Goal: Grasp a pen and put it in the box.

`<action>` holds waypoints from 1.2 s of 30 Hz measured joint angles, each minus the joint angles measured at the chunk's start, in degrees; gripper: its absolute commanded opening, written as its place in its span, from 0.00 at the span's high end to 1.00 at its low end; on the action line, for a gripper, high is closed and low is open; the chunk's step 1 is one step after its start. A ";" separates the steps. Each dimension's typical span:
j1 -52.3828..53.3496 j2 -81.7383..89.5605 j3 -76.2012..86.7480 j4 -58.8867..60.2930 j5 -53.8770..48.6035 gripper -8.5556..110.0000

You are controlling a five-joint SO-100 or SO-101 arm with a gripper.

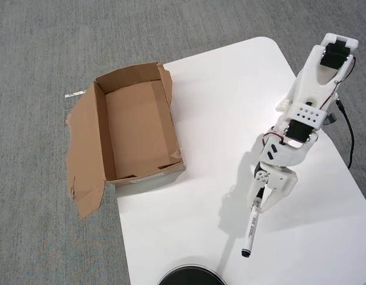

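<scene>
The jaws of the gripper (258,200) are clamped on the pen (250,230), which slants down toward the table's (218,107) near edge in the overhead view, its shadow beside it. The empty box (138,132) sits well apart at the table's left edge, one flap folded outward.

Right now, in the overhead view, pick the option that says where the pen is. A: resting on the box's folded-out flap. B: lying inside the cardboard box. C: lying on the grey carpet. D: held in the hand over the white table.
D: the hand is shut on the pen, which sticks out below it over the white table, well to the right of the empty box.
</scene>
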 measured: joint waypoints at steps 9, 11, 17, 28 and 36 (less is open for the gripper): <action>12.57 -0.09 -23.55 0.00 -14.24 0.92; 16.96 0.00 -26.98 0.00 -14.50 0.92; 24.79 0.00 -30.94 0.00 -15.03 0.92; 38.76 -0.09 -33.84 0.00 -14.59 0.92; 49.92 -2.64 -34.89 0.00 -14.50 0.92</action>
